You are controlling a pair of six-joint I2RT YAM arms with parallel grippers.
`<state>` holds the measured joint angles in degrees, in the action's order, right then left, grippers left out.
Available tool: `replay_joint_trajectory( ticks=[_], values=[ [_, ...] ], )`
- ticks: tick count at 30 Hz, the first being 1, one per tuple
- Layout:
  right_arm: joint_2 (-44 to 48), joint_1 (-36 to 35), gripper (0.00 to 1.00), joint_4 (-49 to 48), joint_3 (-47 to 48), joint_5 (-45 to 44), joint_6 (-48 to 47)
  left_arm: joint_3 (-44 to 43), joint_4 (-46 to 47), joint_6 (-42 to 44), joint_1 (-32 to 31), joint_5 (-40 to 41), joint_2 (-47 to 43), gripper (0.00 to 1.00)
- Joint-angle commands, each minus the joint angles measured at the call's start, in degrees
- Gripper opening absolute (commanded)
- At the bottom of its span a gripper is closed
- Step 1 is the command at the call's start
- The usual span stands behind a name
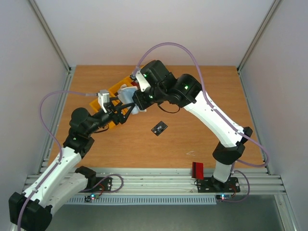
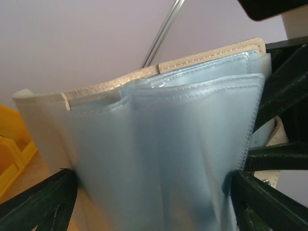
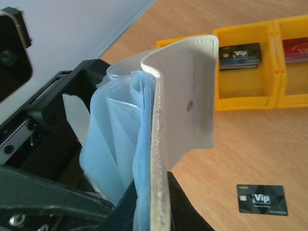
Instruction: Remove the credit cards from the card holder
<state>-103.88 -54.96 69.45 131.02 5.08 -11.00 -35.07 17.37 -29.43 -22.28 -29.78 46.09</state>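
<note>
The card holder (image 3: 185,96) is up in the air, above the table (image 1: 202,96) at about 11 o'clock from its centre, just in front of the yellow bins (image 1: 115,89). It is a small pale grey-beige wallet with a stitched edge and one small metal stud on its cover. It hangs open, and a bunch of clear, bluish plastic sleeves (image 2: 168,144) spreads out of it like a fan. I cannot see any card inside these sleeves.

The right gripper (image 3: 153,202) is clamped on the side edge of the wallet and holds it upright. The left gripper (image 2: 151,178) has its jaws wide apart, one finger on each side of the sleeves; whether the fingers touch the plastic, I cannot tell.

A black card (image 1: 159,128) with pale marks lies flat near the centre of the table, apart from both arms. A red block (image 1: 198,169) is at about 5 o'clock, at the near edge beside the base of the right arm.
</note>
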Motion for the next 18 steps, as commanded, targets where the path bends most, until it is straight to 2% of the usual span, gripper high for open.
replay_joint_trajectory(
  ticks=[1, 3, 7, 8, 10, 15, 18],
  values=[
    [1.9, 0.8, 0.01, -3.9, 1.0, 14.1, -1.4, 0.8, 3.3, -0.5, 0.3, -2.8, -1.0, 0.77],
    [3.2, 1.9, 0.01, -6.0, -0.6, 19.5, -0.9, 1.0, 3.8, -0.9, 0.3, -3.9, -1.3, 0.45],
    [4.7, 4.0, 0.01, -8.1, -2.2, 25.4, -0.5, 1.0, 5.6, -2.0, 0.4, -5.7, -1.7, 0.05],
    [4.8, 4.7, 0.02, -8.1, -2.5, 27.1, -0.4, 1.0, 5.7, -2.0, 0.4, -6.0, -1.8, 0.01],
    [5.2, 6.4, 0.1, -8.0, -2.8, 30.6, 0.0, 0.8, 6.0, -2.2, 0.5, -6.4, -2.0, 0.0],
    [9.5, 11.5, 0.4, -7.2, -7.9, 29.7, -1.2, 0.5, 7.1, -3.4, 1.1, -6.5, -2.7, 0.0],
    [13.8, 15.6, 0.47, -9.6, -15.6, 30.9, -1.8, 0.5, 8.0, -4.6, 1.4, -7.2, -2.9, 0.0]
  ],
)
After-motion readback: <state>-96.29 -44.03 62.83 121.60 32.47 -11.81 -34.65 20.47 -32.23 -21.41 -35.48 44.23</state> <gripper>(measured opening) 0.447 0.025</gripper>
